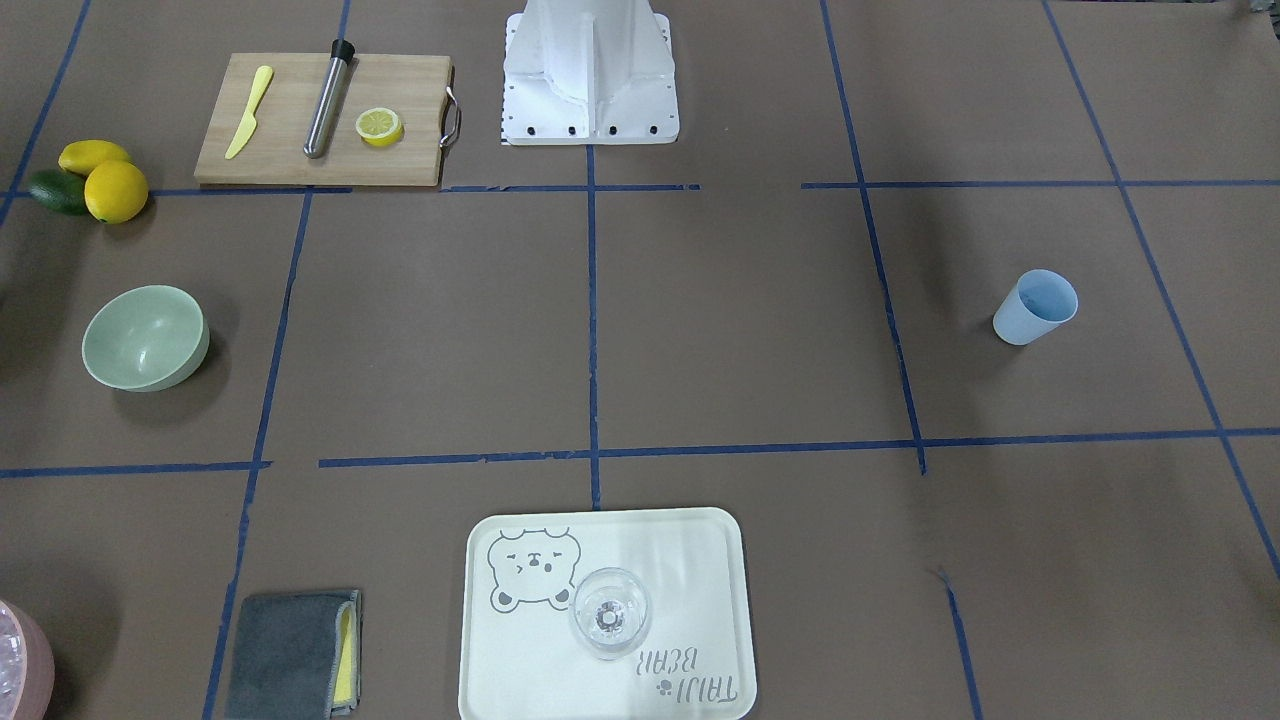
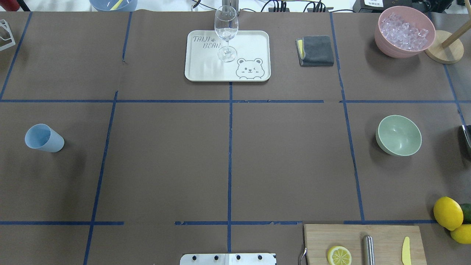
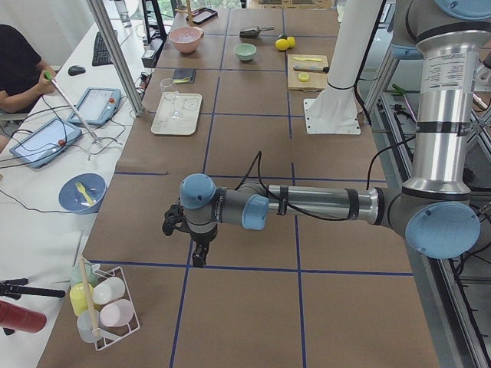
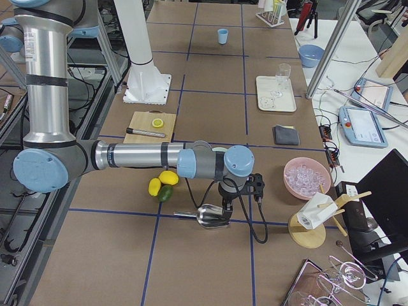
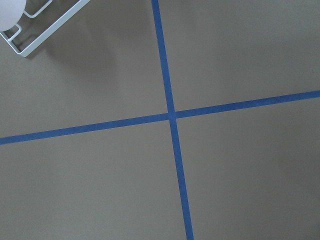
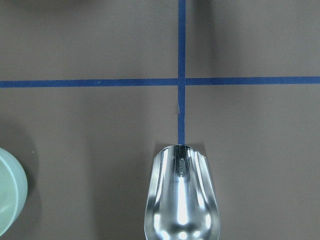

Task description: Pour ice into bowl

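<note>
Clear glassy ice cubes [image 2: 404, 26] fill the round pink container [image 2: 386, 43], near the pale sage-green round bowl [image 2: 398, 135]. Right pincer [image 4: 227, 210] — above a shiny metal scoop [image 6: 182, 200] — and left pincer [image 3: 199, 261]: opening cannot be told.

The table [image 2: 165, 165] is covered in brown paper, and blue tape lines cut it into squares. A green bowl [image 2: 399, 135] sits on one side and a blue cup [image 2: 44, 138] on the other, well apart. A white tray [image 2: 198, 70], a folded grey cloth [image 2: 317, 50] and a pink bowl [image 2: 384, 46] stand along the far edge. A wooden cutting board [image 2: 386, 235] lies near two lemons [image 2: 448, 213]. A shiny metal scoop [image 6: 182, 200] lies flat on the paper.
</note>
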